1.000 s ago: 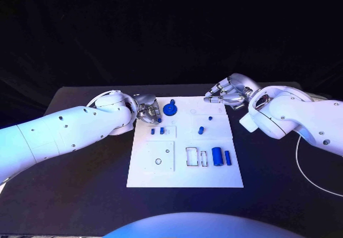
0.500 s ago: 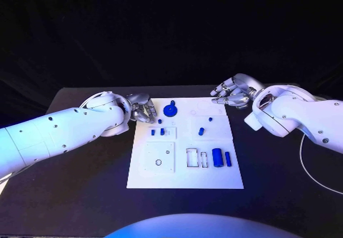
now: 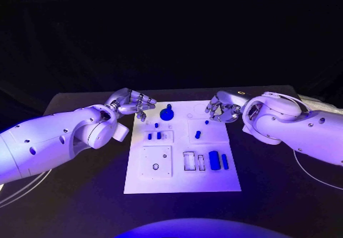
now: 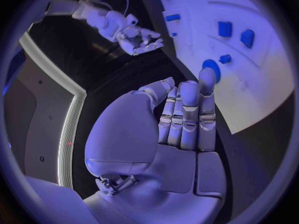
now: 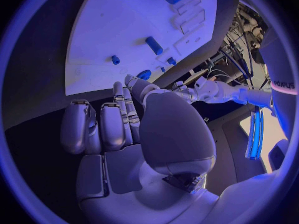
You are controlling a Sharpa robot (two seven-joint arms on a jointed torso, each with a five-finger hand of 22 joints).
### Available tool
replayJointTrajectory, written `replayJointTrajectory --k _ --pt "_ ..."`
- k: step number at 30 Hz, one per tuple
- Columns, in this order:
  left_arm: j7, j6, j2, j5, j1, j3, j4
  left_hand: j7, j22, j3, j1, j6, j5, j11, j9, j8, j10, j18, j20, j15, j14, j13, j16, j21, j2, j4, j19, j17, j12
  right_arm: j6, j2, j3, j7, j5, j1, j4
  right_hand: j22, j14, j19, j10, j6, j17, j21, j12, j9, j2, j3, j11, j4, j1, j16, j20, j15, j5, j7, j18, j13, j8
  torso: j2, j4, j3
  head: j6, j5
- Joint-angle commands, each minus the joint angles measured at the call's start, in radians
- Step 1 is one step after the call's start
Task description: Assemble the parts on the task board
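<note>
Board (image 3: pixel 180 178) carries blue parts (image 3: pixel 214 160) by right edge; left hand (image 3: pixel 133 105), right hand (image 3: pixel 221 109) at far corners, fingers apart, empty.

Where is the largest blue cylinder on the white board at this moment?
In the head view, the largest blue cylinder lies at the task board's near right part, between a thinner blue bar and empty rectangular slots.
</note>
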Motion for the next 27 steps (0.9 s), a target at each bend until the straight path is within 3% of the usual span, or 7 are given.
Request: replayJointTrajectory --k 1,5,9,18,27 --pt "0.163 -0.004 -0.017 0.398 -0.009 0.0 0.034 -0.005 -0.009 -0.021 -0.017 0.006 -0.004 -0.006 0.001 0.009 0.005 0.016 0.0 -0.001 0.001 0.002 -0.006 -0.014 -0.003 0.004 -0.006 -0.007 0.011 0.059 0.009 -0.001 -0.034 -0.222 -0.008 -0.009 -0.012 0.024 -0.011 -0.01 0.002 -0.004 -0.01 -0.01 -0.004 -0.01 0.009 0.0 0.002 -0.003 -0.006 0.0 0.005 -0.01 -0.001 0.021 -0.019 -0.009 0.001 0.0024 -0.0012 0.004 -0.012" --pt "0.178 0.014 -0.03 0.452 -0.017 -0.001 0.06 -0.007 -0.017 -0.037 -0.023 0.006 -0.004 -0.007 0.0 0.012 0.005 0.016 -0.001 -0.002 -0.001 0.003 -0.007 -0.026 -0.002 0.007 -0.007 -0.012 0.017 0.065 0.027 -0.002 -0.048 -0.257 -0.019 -0.02 -0.018 0.024 -0.011 -0.013 -0.001 -0.008 -0.014 -0.016 -0.01 -0.014 0.014 0.002 0.005 -0.007 -0.01 0.0 0.005 -0.015 0.001 0.022 -0.041 -0.015 0.002 0.0031 -0.0024 0.007 -0.012" --pt "0.184 0.021 -0.033 0.472 -0.02 -0.001 0.067 -0.007 -0.022 -0.042 -0.023 0.006 -0.004 -0.007 0.0 0.013 0.005 0.017 -0.001 -0.002 -0.003 0.004 -0.009 -0.035 -0.002 0.007 -0.009 -0.017 0.019 0.073 0.051 -0.004 -0.055 -0.274 -0.026 -0.032 -0.023 0.024 -0.012 -0.015 -0.005 -0.01 -0.018 -0.02 -0.014 -0.016 0.019 0.003 0.006 -0.008 -0.012 -0.001 0.004 -0.017 0.001 0.023 -0.056 -0.017 0.001 0.0 -0.0004 0.007 -0.005" --pt "0.183 0.028 -0.04 0.481 -0.021 -0.001 0.076 -0.008 -0.029 -0.048 -0.022 0.006 -0.004 -0.008 0.0 0.014 0.004 0.019 -0.002 -0.003 -0.006 0.004 -0.013 -0.047 -0.002 0.005 -0.011 -0.024 0.022 0.097 0.078 -0.005 -0.063 -0.285 -0.034 -0.054 -0.028 0.025 -0.012 -0.013 -0.003 -0.013 -0.022 -0.022 -0.019 -0.011 0.03 0.002 0.008 -0.006 -0.016 -0.003 0.0 -0.021 0.002 0.023 -0.076 -0.016 0.002 0.0027 -0.0009 0.002 -0.009" --pt "0.175 0.031 -0.044 0.482 -0.021 -0.001 0.083 -0.008 -0.034 -0.055 -0.019 0.004 -0.003 -0.008 -0.001 0.015 0.0 0.019 -0.002 -0.003 -0.011 0.004 -0.018 -0.053 0.0 0.003 -0.011 -0.034 0.025 0.13 0.09 -0.006 -0.066 -0.291 -0.043 -0.064 -0.031 0.026 -0.009 0.024 0.03 -0.017 -0.026 -0.01 -0.02 -0.001 0.049 -0.002 0.006 -0.003 -0.02 -0.003 0.002 -0.025 -0.001 0.023 -0.103 -0.008 0.001 -0.0003 0.001 -0.004 -0.006"
